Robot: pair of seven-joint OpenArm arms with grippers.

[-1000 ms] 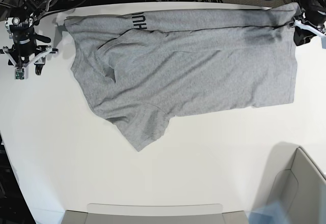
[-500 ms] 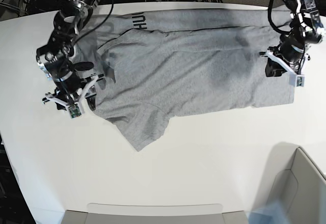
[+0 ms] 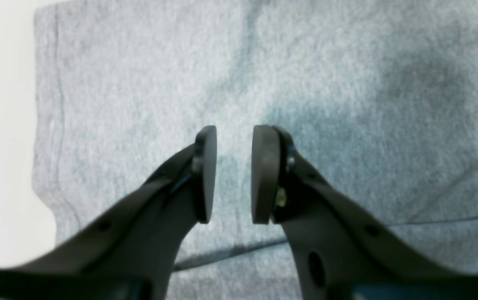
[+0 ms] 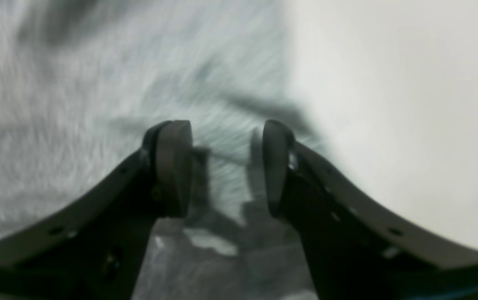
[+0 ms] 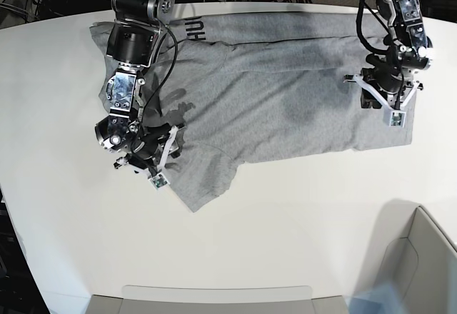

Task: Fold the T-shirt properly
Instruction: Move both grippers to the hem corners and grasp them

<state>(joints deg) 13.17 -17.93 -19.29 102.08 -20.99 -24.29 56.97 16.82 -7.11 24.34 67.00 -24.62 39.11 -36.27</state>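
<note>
Looking down from the base view, the T-shirt (image 5: 285, 93) lies spread plain side up on the white counter (image 5: 285, 228), its far edge turned over so a strip of black lettering shows; one sleeve juts toward the near side; both arms hang over opposite ends. From the left wrist view, the left gripper (image 3: 232, 173) hovers above grey cloth near the hem, jaws parted a little with nothing between them. From the right wrist view (blurred), the right gripper (image 4: 226, 166) sits at the shirt's edge beside bare counter, jaws wider apart, also empty. I'd judge one long fold is made; the sleeve side and crosswise folds remain.
</note>
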